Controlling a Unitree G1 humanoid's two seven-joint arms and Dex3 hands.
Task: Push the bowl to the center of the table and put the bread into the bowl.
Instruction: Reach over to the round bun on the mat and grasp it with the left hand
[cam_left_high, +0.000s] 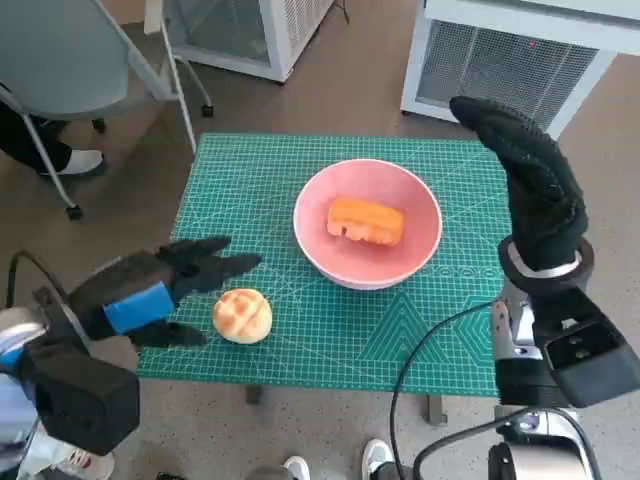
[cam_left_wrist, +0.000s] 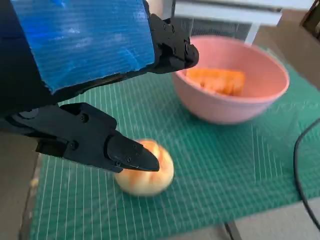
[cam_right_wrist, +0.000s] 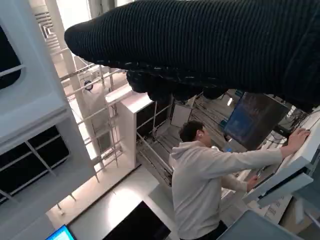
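Green gridded mat (cam_left_high: 330, 340) covered a small table on a brown floor (cam_left_high: 360, 80).
Pink bowl (cam_left_high: 367, 222) sat mid-frame holding bread (cam_left_high: 365, 221); a bun (cam_left_high: 242, 316) lay lower left by the empty, spread left hand (cam_left_high: 165, 290). Right hand (cam_left_high: 530, 180) was raised, its grip impossible to tell. A chair (cam_left_high: 80, 60) stood upper left.

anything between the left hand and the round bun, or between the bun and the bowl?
Nothing visible blocks either. The left hand is open right beside the round bun, fingers spread above it in the left wrist view. Only bare green mat lies between the bun and the pink bowl, which already holds an orange bread piece.
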